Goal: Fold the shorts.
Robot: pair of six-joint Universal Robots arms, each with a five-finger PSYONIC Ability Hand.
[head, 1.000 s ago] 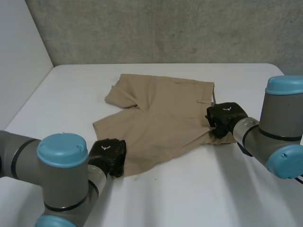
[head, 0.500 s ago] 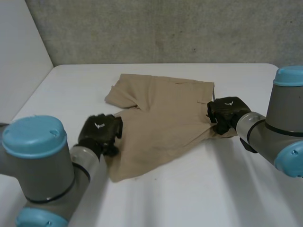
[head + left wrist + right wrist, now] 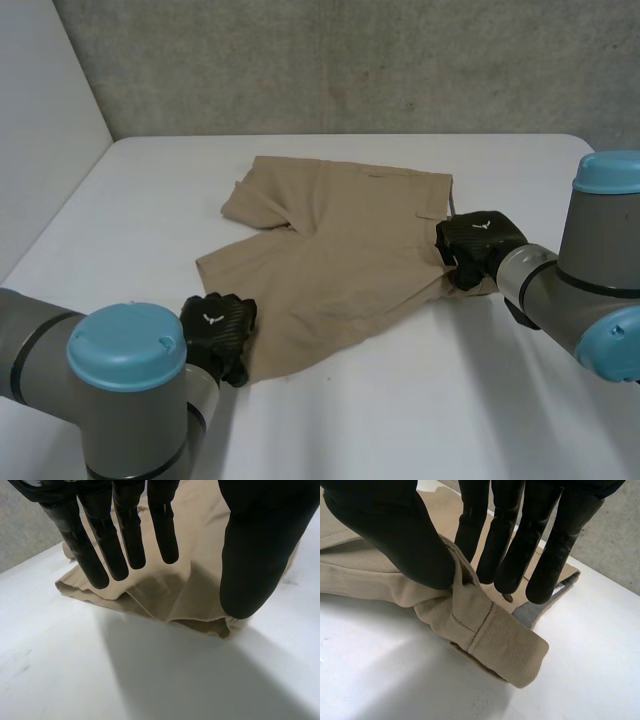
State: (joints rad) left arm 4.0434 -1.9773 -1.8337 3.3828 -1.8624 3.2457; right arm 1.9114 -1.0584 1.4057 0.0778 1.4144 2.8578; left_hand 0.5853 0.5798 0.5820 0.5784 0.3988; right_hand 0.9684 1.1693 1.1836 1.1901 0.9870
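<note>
The tan shorts lie spread on the white table, one leg folded over at the far left. My left hand hovers at the near left corner of the leg hem. Its fingers are straight and spread above the cloth, the thumb apart, holding nothing. My right hand is at the shorts' right edge. There its thumb and fingers pinch a rolled fold of the waistband, lifted slightly off the table.
A grey concrete wall runs behind the table. A pale panel stands at the left. Bare tabletop stretches in front of the shorts and to both sides.
My left hand has opened and let go of the near leg corner, which now lies flat. That arm swung away and came back nearer. My right hand stays pinched on the waistband.
</note>
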